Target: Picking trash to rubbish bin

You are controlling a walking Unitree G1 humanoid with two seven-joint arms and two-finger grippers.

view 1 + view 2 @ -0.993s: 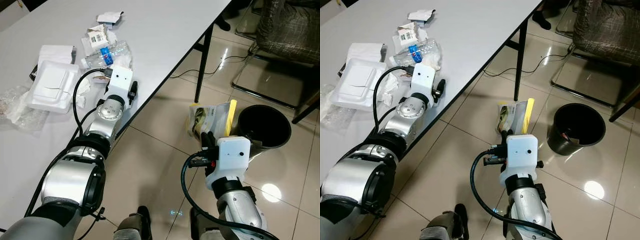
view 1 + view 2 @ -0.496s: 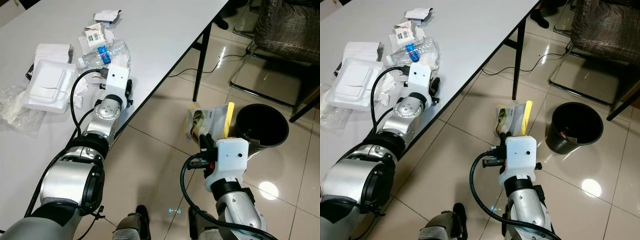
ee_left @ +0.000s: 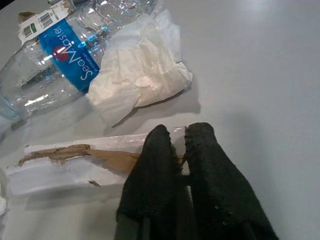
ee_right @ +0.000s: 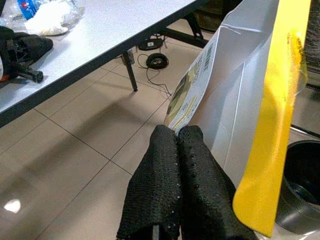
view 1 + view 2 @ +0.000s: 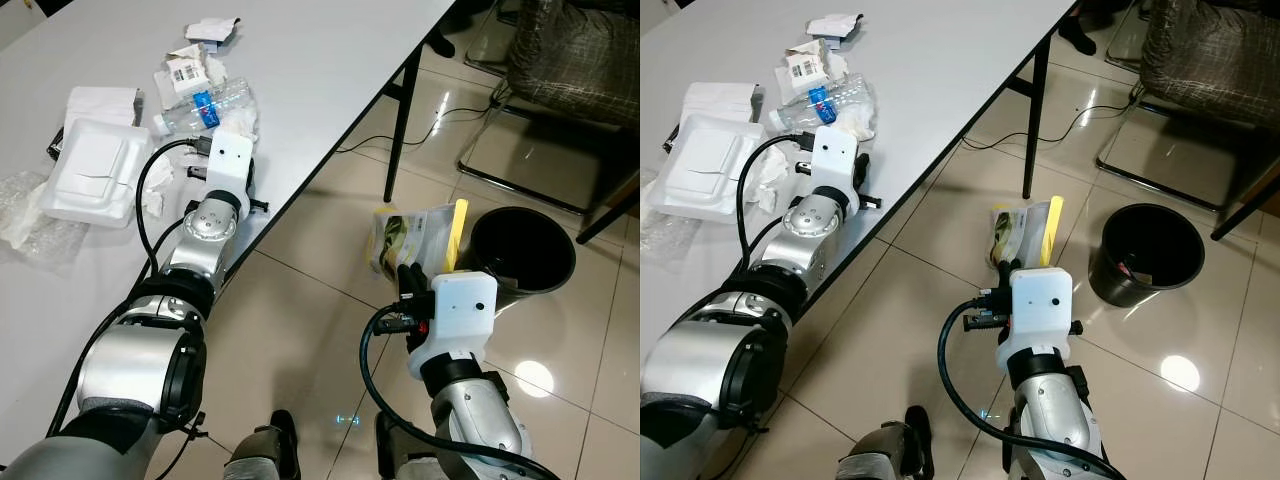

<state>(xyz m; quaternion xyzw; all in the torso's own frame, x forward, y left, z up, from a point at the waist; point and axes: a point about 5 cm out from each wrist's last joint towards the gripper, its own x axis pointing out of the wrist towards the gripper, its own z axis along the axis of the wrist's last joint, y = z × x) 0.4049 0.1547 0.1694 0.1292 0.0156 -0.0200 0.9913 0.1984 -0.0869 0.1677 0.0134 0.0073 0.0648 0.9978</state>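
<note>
While the right gripper's (image 4: 176, 131) fingers (image 4: 160, 165) press together on the lower edge of a white and yellow packet (image 5: 1030, 232), holding it upright over the tiled floor (image 5: 920, 320) just beside the black rubbish bin (image 5: 1150, 250), that arm reaches forward and low. The left gripper's (image 3: 179, 137) fingers are nearly closed, just over the end of a torn white carton strip (image 3: 70, 162) on the white bench (image 5: 330, 60). That arm stretches forward along the bench edge, beside a crumpled tissue (image 3: 140, 85) and a clear plastic bottle (image 3: 55, 55).
</note>
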